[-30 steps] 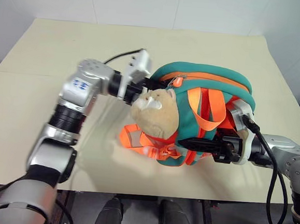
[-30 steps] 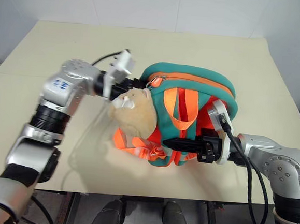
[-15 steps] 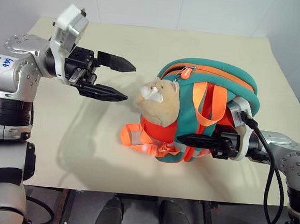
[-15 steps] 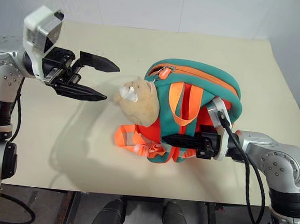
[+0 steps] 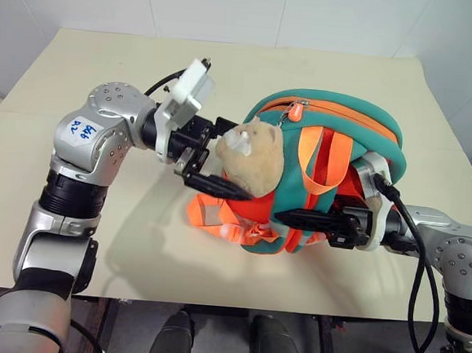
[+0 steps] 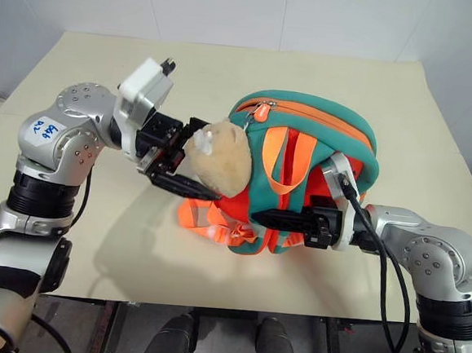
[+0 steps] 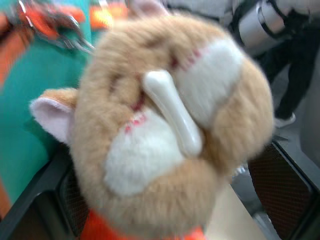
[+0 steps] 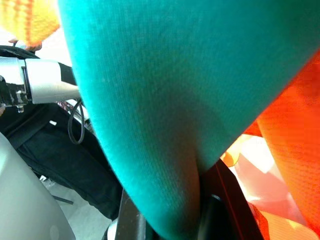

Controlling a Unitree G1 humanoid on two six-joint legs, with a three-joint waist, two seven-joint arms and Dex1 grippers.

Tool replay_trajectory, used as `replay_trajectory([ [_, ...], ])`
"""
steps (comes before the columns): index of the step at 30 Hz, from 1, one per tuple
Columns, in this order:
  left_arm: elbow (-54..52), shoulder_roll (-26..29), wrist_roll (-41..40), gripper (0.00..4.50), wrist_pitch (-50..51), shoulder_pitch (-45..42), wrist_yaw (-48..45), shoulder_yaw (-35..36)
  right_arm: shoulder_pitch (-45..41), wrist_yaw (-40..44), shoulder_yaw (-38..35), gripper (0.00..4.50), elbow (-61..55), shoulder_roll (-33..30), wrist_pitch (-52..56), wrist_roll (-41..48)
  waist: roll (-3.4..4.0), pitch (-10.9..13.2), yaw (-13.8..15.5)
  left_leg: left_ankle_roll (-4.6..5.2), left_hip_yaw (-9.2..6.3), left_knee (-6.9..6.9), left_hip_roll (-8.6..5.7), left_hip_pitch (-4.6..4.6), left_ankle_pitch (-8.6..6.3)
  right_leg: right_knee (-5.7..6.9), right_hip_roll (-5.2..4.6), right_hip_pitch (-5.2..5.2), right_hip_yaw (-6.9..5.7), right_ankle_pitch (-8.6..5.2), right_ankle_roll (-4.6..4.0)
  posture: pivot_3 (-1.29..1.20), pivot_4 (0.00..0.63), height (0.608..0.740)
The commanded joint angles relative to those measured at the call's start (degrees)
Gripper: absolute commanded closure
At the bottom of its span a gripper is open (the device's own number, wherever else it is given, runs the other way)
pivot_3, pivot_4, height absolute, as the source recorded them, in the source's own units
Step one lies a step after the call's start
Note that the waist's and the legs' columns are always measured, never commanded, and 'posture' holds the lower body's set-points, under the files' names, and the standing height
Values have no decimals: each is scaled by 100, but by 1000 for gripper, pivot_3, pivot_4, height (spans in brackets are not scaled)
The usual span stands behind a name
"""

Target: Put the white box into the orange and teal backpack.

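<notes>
The orange and teal backpack stands upright on the table, zipper closed along most of its top, straps and the tan plush animal facing me. My left gripper is open, one finger above the plush head and one below it; in the left wrist view the plush sits between the pads, and I cannot tell whether they press it. My right gripper is shut on teal fabric low on the backpack's right side. The white box is out of view.
The cream table has bare room left of and behind the backpack. Its front edge lies close below the backpack's loose orange straps. A black cable runs along my right arm.
My left gripper left the backpack's top, drew back to the left wide open, then came in again around the plush head. The right gripper kept its hold and the backpack barely moved.
</notes>
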Motion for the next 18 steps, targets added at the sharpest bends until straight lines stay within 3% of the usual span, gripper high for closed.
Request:
replay_trajectory([
  [1, 26, 92, -213, 1166, 83, -180, 120, 417, 122, -43, -126, 4488, -242, 25, -24, 137, 0, 0, -8, 0, 0, -1, 1, 0, 0, 0, 1, 0, 0, 0, 0, 0, 150, 740],
  [6, 188, 400, -248, 2572, 179, -174, -7, 644, 184, -97, -151, 4488, -289, 33, -26, 171, 0, 0, -11, 0, 0, -1, 1, 1, 0, 1, 1, 0, 0, 0, 0, 0, 150, 740],
  [8, 544, 921, 18, 2928, 135, -117, -433, 489, 218, -128, -160, 4488, -320, 37, -30, 190, 0, 0, -20, 0, 0, 0, 1, 2, 0, 2, 1, 0, 0, 0, 0, 0, 150, 740],
  [12, 1637, 1357, 576, 2951, -293, -164, -734, 260, 250, -189, -177, 4488, -353, 66, -36, 221, 1, 0, -37, 0, 1, -8, 2, 6, 0, 3, 3, -2, 0, -1, -3, 0, 150, 740],
  [18, 3716, 948, 1422, 2951, -1306, -452, -515, 47, 243, -296, -175, 4488, -365, 122, -49, 264, 0, 0, 14, 1, -1, -2, 1, 3, 1, 3, 3, 0, -1, 0, -3, 0, 150, 740],
])
